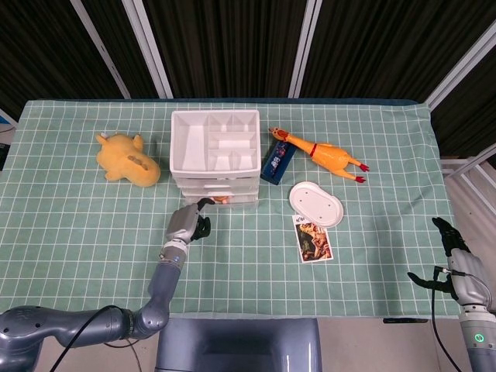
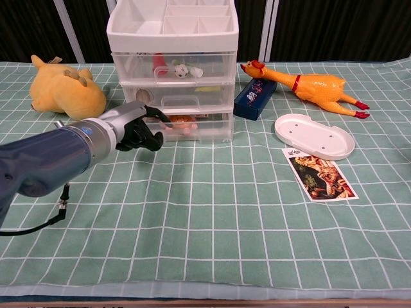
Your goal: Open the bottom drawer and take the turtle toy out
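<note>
a: fingers (image 2: 156, 119) of the left hand (image 2: 131, 127) curl in at the front of the bottom drawer (image 2: 192, 127), low on the drawer unit (image 2: 173, 70). whether they truly hook the pull cannot be told; the drawer looks closed or barely open.

b: and the right hand (image 1: 452, 261)?

a: spread and holding nothing, at the surface's (image 2: 244, 212) near right edge, well apart from everything.

b: what could go wrong?

a: the unit looks light and unanchored. a pull off-centre or upward would likely drag or tip the whole stack, and a shallow hook could slip off.

b: where's the turtle toy?

a: something orange-pink (image 2: 186, 124) shows through the clear front of the bottom drawer, just beside the fingers. probably the turtle, but it's too blurred to be sure.

b: other drawers?

a: small toys sit in the top drawer (image 2: 174, 67), a round thing in the middle one; the divided tray on top looks empty.
</note>
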Robot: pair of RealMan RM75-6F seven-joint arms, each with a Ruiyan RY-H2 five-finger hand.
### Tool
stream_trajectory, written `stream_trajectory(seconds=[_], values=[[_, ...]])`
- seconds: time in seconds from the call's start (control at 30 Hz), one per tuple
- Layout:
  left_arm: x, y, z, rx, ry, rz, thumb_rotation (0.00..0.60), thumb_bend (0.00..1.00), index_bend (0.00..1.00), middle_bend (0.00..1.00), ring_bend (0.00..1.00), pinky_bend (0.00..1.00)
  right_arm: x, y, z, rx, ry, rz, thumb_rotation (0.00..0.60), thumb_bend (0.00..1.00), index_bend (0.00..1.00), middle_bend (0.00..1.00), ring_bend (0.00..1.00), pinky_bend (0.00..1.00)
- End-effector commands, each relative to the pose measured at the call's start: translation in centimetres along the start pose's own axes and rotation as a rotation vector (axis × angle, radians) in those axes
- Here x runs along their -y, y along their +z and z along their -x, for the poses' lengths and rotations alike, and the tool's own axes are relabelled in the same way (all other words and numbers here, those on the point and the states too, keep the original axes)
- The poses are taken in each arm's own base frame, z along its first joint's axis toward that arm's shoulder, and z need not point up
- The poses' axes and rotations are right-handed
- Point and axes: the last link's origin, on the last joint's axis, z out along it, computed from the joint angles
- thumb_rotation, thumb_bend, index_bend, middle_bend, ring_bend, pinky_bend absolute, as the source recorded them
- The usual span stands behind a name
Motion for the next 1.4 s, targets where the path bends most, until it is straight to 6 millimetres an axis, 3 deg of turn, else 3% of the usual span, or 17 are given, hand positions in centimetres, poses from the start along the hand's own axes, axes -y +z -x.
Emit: stream_trajectory(seconds=[0.03,0.4,0.97,1.23,1.4], values=[[0.1,-0.1,0.0,0.008,0.004,-0.006,0.600,0.64,0.28,0.95,0.96,1.00,0.0,0.0,0.0,0.000,0.001,0.000,0.600,0.13,0.00,0.00,0.00,0.18],[0.9,-1.9,0.2,0.059,0.021,-0.015,0.600,0.64,0.46,0.97,0.97,1.00,0.0,0.0,0.0,-0.001,0.000,-0.001,0.600,0.13,0.00,0.00,0.00,0.18],[2.6,-5.8,-0.2,0.140,0.052,-0.024,0.600,0.63,0.46,0.97,0.97,1.00,0.1,0.0,0.0,-0.004,-0.005,0.001,0.600,0.13,0.00,0.00,0.00,0.18],[2.6,-5.8,-0.6,0.115,0.082,-0.003,0.600,0.36,0.34,0.96,0.97,1.00,0.0,0.0,0.0,-0.003,-0.003,0.002,0.600,0.13,0.00,0.00,0.00,0.18],[1.3,-5.2,-1.8,0.064,0.126,0.040,0.600,0.33,0.33,0.96,0.97,1.00,0.0,0.0,0.0,-0.003,-0.002,0.002,0.600,0.13,0.00,0.00,0.00,0.18]])
